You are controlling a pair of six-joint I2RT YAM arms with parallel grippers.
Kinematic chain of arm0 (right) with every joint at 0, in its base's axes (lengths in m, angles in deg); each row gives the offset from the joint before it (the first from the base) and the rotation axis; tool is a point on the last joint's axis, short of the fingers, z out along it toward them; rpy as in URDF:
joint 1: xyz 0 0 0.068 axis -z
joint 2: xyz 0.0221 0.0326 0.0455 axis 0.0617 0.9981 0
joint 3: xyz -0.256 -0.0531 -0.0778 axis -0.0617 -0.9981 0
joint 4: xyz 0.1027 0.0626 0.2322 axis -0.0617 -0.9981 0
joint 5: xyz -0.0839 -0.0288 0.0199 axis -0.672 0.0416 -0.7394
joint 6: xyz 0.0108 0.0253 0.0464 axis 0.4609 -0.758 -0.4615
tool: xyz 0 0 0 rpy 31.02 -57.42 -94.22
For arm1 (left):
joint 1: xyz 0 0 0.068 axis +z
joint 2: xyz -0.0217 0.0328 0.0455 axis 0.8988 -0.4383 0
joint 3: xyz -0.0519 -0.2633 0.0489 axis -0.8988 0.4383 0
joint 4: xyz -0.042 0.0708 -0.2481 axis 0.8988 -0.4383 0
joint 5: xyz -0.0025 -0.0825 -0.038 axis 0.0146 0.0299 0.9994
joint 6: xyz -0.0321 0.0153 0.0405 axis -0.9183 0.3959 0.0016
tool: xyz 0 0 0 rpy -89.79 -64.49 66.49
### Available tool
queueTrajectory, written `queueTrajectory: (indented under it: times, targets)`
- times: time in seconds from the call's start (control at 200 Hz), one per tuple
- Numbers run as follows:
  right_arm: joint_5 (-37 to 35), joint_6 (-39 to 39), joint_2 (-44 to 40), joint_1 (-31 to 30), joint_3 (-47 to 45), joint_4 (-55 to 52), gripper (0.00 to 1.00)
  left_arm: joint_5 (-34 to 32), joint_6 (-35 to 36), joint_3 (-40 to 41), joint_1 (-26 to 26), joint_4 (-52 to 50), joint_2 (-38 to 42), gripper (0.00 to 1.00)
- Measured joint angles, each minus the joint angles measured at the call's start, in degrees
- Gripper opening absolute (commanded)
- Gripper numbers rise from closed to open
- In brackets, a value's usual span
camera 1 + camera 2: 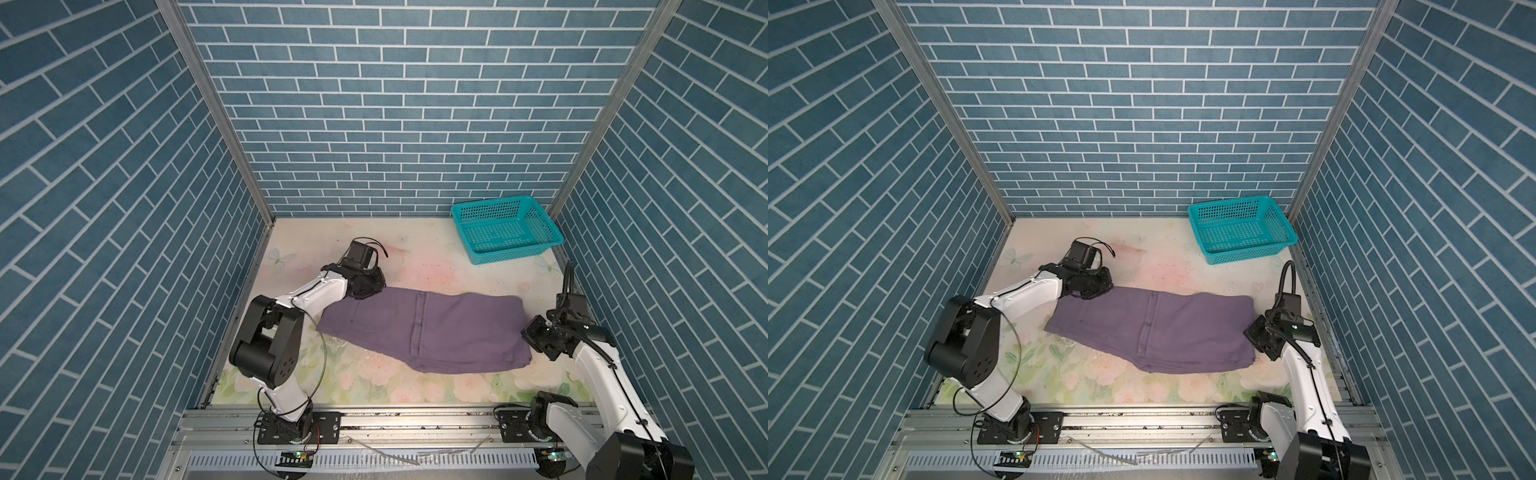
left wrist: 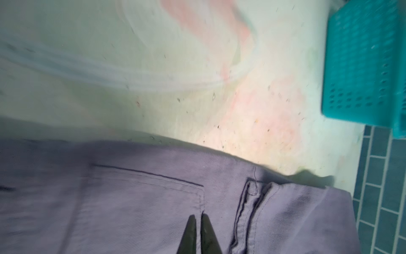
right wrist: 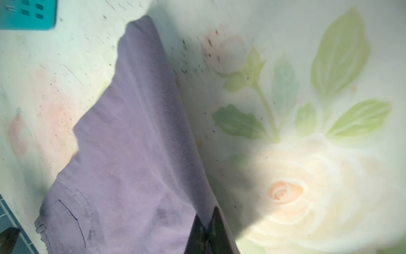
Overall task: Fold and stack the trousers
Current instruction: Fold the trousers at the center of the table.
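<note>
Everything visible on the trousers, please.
The trousers are muted-purple woven cloth, folded over and lying flat across the floral table cover, with a stitched pocket and seams showing. The right pincer is shut on their right edge. The left pincer is closed over the cloth by the pocket. They lie clear of the teal basket.

Soft, even overhead light; the wrist views are smeared.
We see both top views sharp, with the walls (image 1: 395, 104) bowing at the edges. The wrist views blur, glare washes out the desk (image 3: 285, 187), and shadow rims the trousers (image 2: 131, 209).
</note>
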Motion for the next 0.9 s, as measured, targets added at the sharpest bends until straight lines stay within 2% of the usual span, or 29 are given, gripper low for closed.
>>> queueTrajectory:
  times: [0.115, 0.185, 0.32, 0.545, 0.71, 0.9]
  targets:
    - [-1.6, 0.9, 0.0, -0.3, 5.7, -2.6, 0.0, -1.1, 1.1, 1.2, 3.5, -1.6, 7.6, 0.16]
    - [-3.5, 0.8, 0.2, -2.6, 8.8, -4.1, 0.0, -1.7, 1.6, 2.6, 5.4, -2.9, 12.0, 0.16]
    - [-9.4, 0.8, 4.2, -15.4, 16.4, -6.5, 0.0, -2.2, 1.7, 6.7, 9.7, -6.0, 18.8, 0.16]
    - [-16.9, 0.0, 17.2, -35.4, 28.3, -6.7, 0.0, -2.9, 2.5, 10.1, 16.3, -13.4, 26.9, 0.19]
    - [-18.8, -0.3, 30.2, -45.8, 39.5, -5.8, 0.0, -2.9, 3.8, 10.1, 19.6, -17.1, 31.2, 0.2]
    - [-18.5, -0.4, 42.1, -54.2, 50.6, -3.0, 0.0, -1.8, 4.1, 11.8, 21.6, -18.3, 32.1, 0.2]
